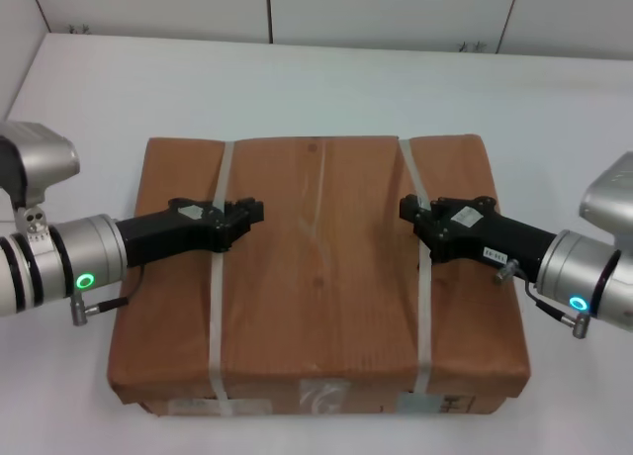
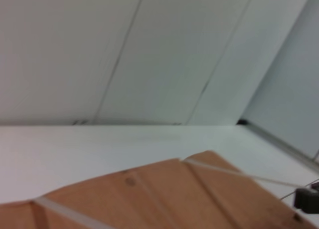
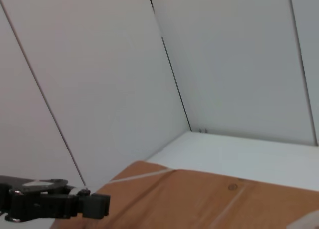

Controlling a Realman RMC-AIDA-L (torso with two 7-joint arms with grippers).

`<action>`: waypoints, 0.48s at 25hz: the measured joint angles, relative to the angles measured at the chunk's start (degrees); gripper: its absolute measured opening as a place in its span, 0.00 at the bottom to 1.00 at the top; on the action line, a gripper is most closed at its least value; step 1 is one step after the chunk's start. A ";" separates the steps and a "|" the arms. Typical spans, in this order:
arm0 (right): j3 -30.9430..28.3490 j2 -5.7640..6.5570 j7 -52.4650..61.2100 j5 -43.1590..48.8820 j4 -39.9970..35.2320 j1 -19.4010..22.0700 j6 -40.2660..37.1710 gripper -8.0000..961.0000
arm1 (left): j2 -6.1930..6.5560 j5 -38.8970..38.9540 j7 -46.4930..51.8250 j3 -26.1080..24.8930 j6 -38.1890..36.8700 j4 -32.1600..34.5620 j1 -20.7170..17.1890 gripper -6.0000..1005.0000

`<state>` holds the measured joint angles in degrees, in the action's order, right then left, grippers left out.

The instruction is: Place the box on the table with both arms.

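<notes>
The box (image 1: 318, 277) lies flat on the table (image 1: 326, 84), its two straps running front to back. The left gripper (image 1: 249, 214) sits at the left strap (image 1: 218, 277) and the right gripper (image 1: 407, 210) at the right strap (image 1: 420, 267), each reaching inward over the top. They look clamped on the straps, though I cannot tell for sure; both arms are equally near.

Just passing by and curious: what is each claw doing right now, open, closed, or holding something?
Left claw: over the box beside its left strap; closed.
Right claw: at the right strap; closed.
</notes>
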<state>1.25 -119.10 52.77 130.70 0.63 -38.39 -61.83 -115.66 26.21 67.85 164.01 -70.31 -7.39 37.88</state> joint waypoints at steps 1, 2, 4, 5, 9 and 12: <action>0.00 0.00 0.00 0.02 0.29 -0.12 0.86 0.07 | -0.10 -0.22 -0.01 0.00 1.12 0.10 0.06 0.12; 0.02 0.00 0.01 0.03 0.51 -0.22 1.46 0.07 | -0.24 -0.52 -0.02 0.00 2.31 0.20 0.19 0.12; 0.06 0.01 0.01 0.04 0.92 -0.42 2.59 0.07 | -0.54 -1.03 -0.08 0.00 4.91 0.30 0.46 0.12; 0.08 0.02 0.02 0.04 1.15 -0.56 3.21 0.07 | -0.66 -1.11 -0.14 -0.02 6.22 0.35 0.60 0.12; 0.15 0.02 0.07 0.43 2.76 -1.53 6.61 0.07 | -0.72 -1.29 -0.34 -0.03 9.67 0.66 0.74 0.12; 0.16 0.02 0.13 0.87 3.82 -2.39 8.86 0.07 | -0.78 -1.73 -0.35 -0.04 11.46 0.73 0.79 0.11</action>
<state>1.40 -119.08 52.90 131.57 4.46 -40.78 -52.97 -116.44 24.48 67.50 163.98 -58.86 -6.67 38.67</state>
